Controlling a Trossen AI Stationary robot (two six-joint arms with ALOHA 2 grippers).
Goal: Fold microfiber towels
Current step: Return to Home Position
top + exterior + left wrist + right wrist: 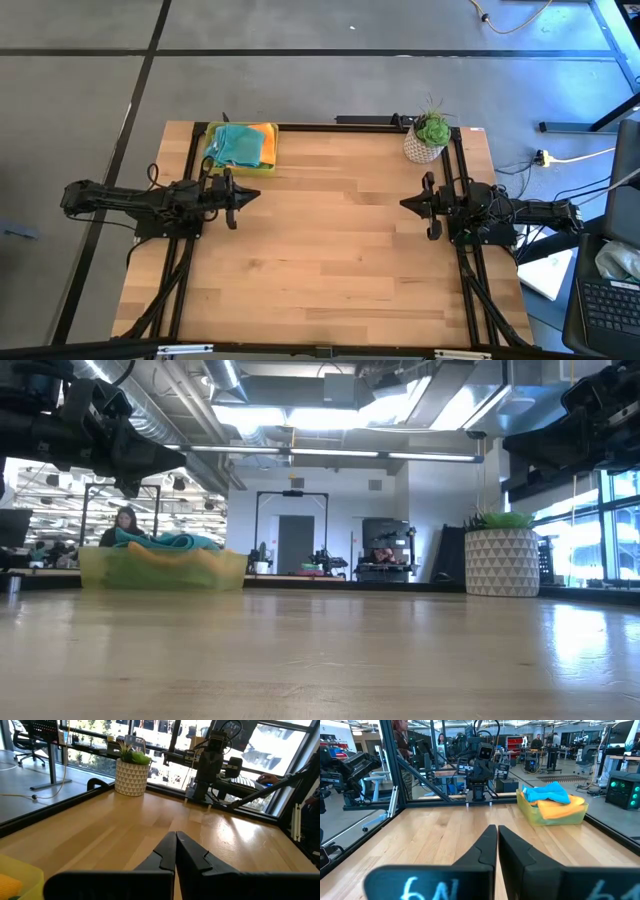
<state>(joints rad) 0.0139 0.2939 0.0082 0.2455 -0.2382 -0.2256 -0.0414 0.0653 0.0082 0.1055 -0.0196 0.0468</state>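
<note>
Of the microfiber towels (243,145), two to be made out: heaped in the yellow-green tray (240,124) at the far left corner of the counter (330,250), with a teal-blue towel (547,791) rumpled on top and an orange towel (560,806) under it, showing on the side toward the counter's middle. Cannot tell what else lies in the pile. Just on the near side of the tray and apart from it hangs the left gripper (255,195), raised clear of the wood, jaws pressed tight together on nothing, pointing across at the right arm. Opposite, by the right edge, hangs the right gripper (405,204), facing back, jaws likewise pressed together and empty. In the far right corner, just beyond that arm, stands a potted plant (430,135).
</note>
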